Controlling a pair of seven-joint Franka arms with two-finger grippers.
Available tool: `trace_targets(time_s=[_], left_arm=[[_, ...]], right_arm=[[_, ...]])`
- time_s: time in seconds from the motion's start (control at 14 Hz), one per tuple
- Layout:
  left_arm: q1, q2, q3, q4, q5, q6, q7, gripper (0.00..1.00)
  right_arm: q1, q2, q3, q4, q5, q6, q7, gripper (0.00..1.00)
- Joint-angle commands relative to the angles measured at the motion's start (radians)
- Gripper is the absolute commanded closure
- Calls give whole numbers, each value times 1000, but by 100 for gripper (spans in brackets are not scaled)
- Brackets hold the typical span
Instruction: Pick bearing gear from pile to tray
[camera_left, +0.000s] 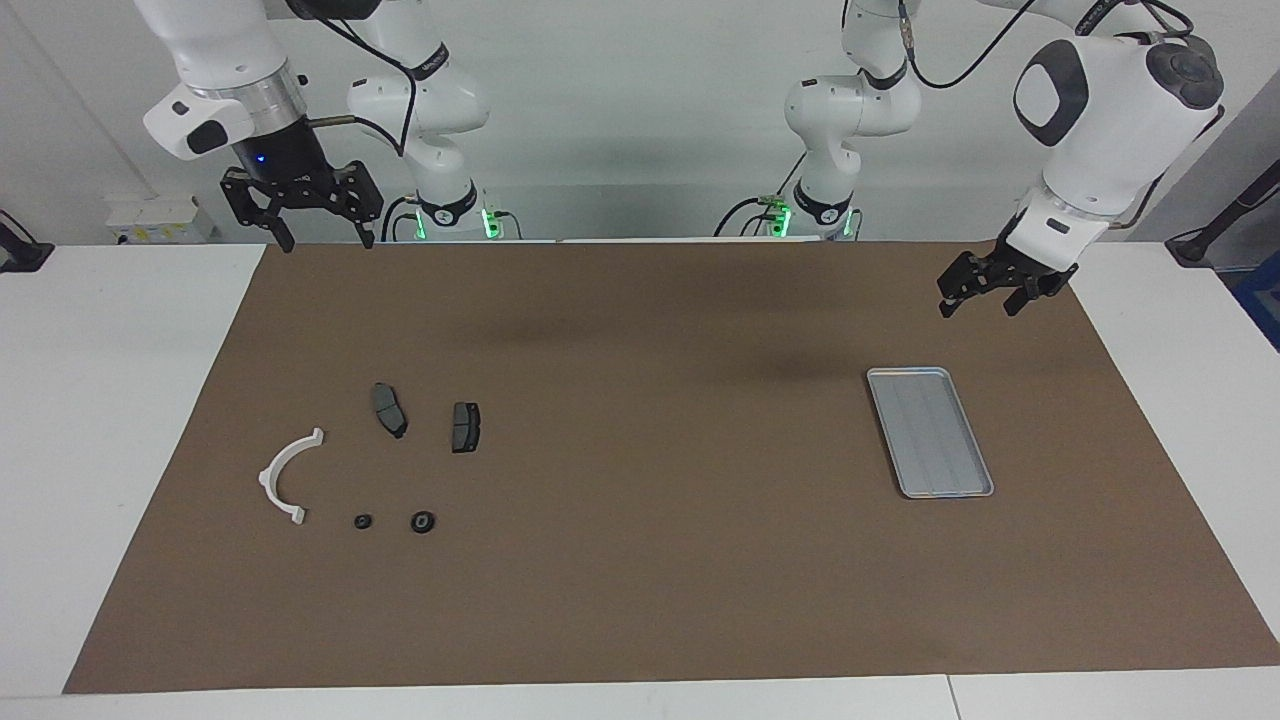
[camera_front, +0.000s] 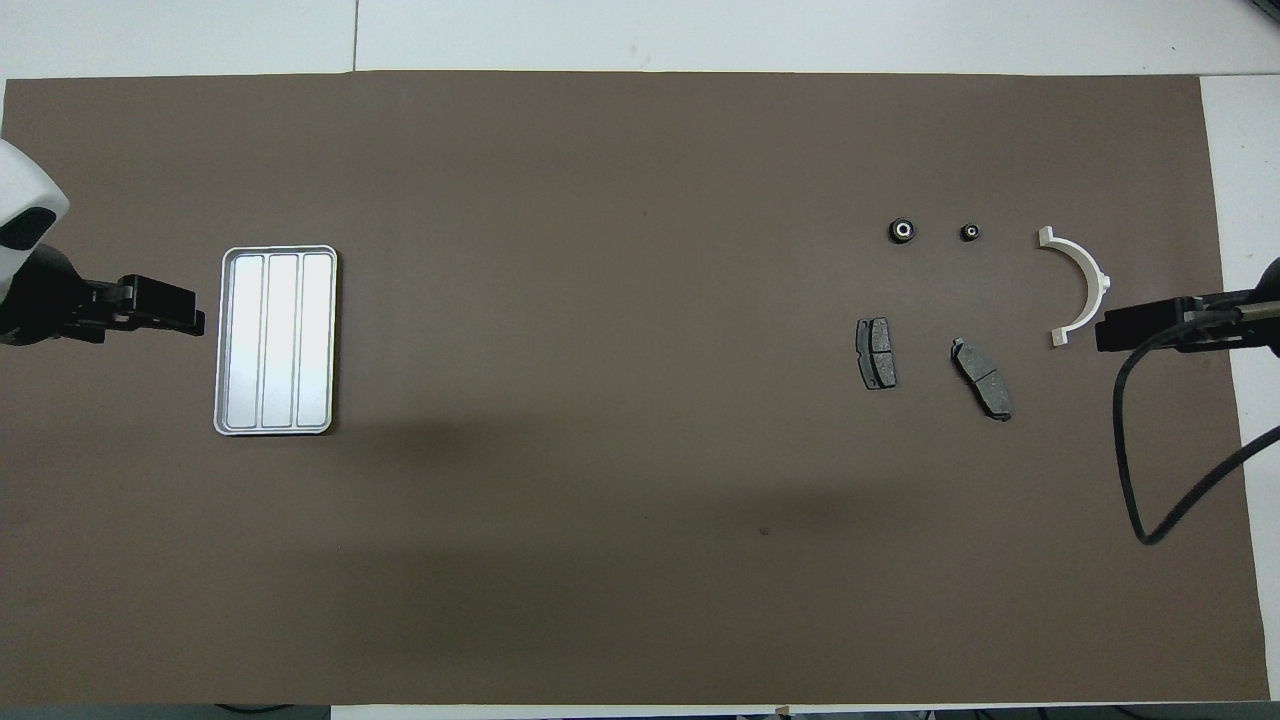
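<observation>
my arms: cut off by overhead frame edges | two small black round pieces: too small to tell apart as parts | left claw: fingers fully open

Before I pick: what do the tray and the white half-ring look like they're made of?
The tray looks like bare metal, probably aluminium: silver-grey, reflective sheen, pressed lengthwise ridges. The white half-ring bracket looks like matte plastic: uniform white, no shine, though painted metal can't be ruled out.
</observation>
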Motion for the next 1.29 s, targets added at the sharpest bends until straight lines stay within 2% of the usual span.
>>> trace_targets(time_s=[0.0, 0.57, 0.72, 1.22], left_arm=[[7, -27, -6, -29, 13, 20, 10, 0], [6, -27, -6, -29, 13, 20, 10, 0], [7, -27, -6, -29, 13, 20, 10, 0], [6, -27, -6, -29, 13, 20, 10, 0]], right_arm=[[8, -9, -7, -12, -18, 20, -22, 0], [12, 22, -7, -9, -41, 20, -72, 0], [11, 78, -7, 30, -50, 22, -106, 0], [8, 370, -7, 199, -55, 68, -105, 0]])
